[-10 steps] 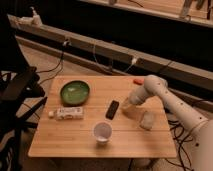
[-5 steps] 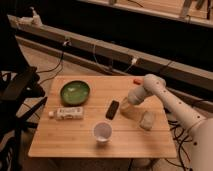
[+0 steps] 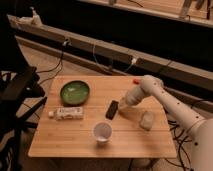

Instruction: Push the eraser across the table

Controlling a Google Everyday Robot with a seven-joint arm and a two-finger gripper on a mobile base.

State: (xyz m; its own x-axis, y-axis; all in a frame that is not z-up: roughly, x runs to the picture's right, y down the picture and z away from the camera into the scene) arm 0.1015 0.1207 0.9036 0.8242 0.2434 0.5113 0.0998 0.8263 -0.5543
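Note:
A dark rectangular eraser point(image 3: 112, 109) lies flat near the middle of the wooden table point(image 3: 75, 140). My gripper point(image 3: 122, 104) is at the end of the white arm that reaches in from the right. It hangs low over the table, just to the right of the eraser's far end and very close to it. I cannot tell whether it touches the eraser.
A green bowl point(image 3: 75, 92) sits at the back left. A white tube point(image 3: 66, 113) lies in front of it. A white cup point(image 3: 102, 132) stands in front of the eraser. A pale crumpled object point(image 3: 146, 120) lies to the right. An orange item point(image 3: 136, 80) sits at the back edge.
The gripper has come a little closer to the eraser's right side. The eraser has not visibly moved.

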